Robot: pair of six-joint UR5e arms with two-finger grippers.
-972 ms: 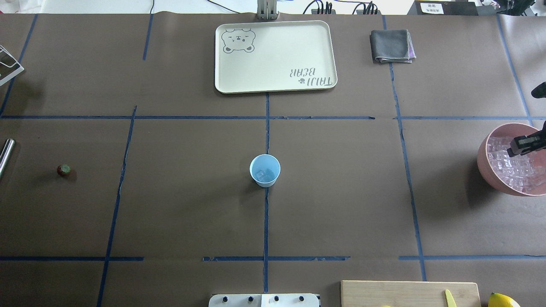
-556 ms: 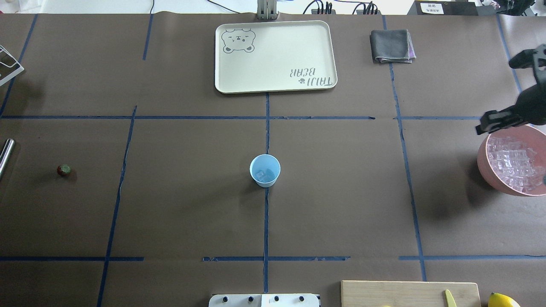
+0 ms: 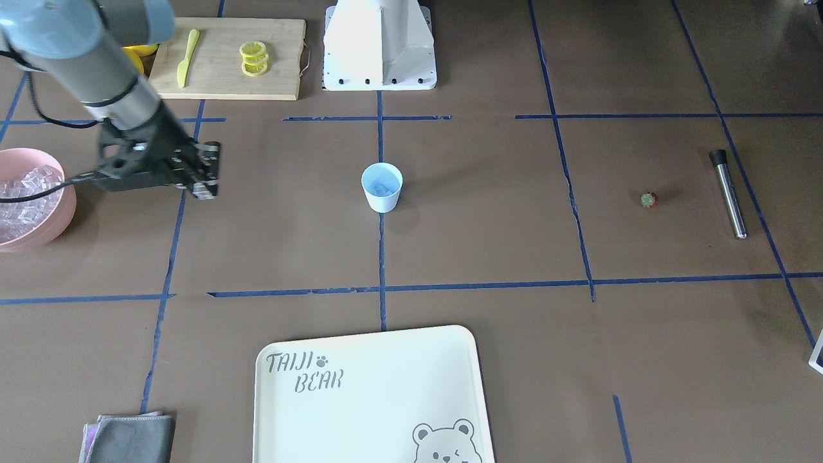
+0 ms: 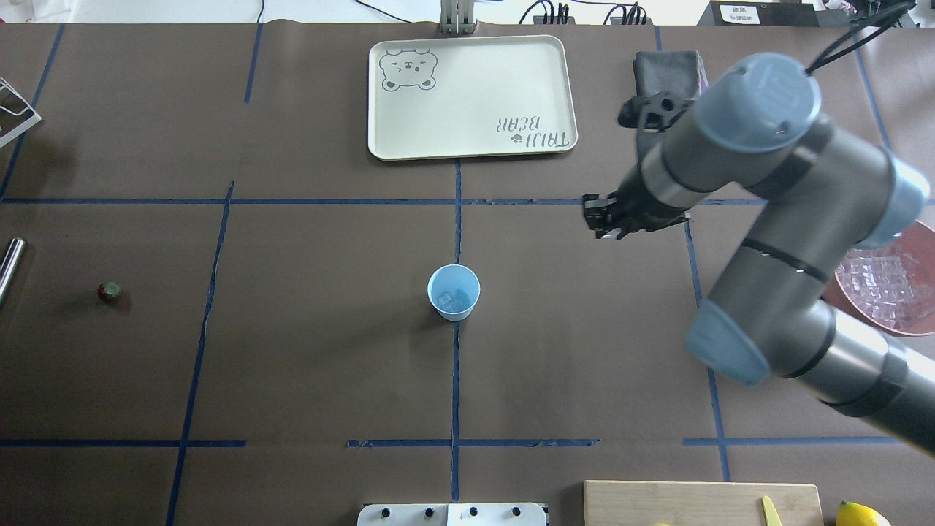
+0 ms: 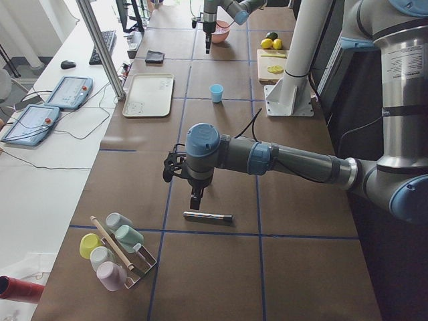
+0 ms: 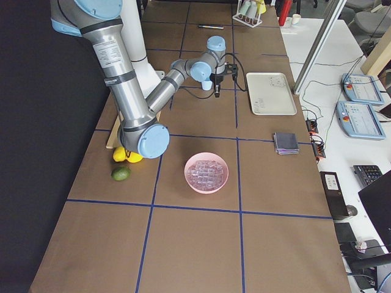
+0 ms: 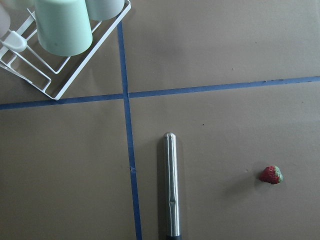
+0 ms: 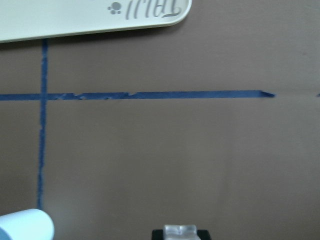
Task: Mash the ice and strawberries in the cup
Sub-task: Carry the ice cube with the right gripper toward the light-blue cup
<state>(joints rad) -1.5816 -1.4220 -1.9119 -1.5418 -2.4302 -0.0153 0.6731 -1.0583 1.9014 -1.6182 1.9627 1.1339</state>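
The right gripper (image 4: 603, 218), clamped on one ice cube (image 8: 181, 231), hangs above the desk (image 4: 292, 351); the cup (image 4: 453, 291) lies to its left, nearer the robot base (image 4: 453, 513).

My right gripper (image 4: 605, 219) has left the large pink bowl (image 4: 891, 330) and swung inward over the bench (image 4: 292, 351), its arm now filling that side of the overhead view. It now hangs short of the small light blue plastic cup (image 4: 453, 292), a clear ice cube (image 8: 181, 232) between its jaws.

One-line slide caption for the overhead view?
Right gripper hangs between the pink bowl of ice and the blue cup, ice already inside; strawberry lies far left.
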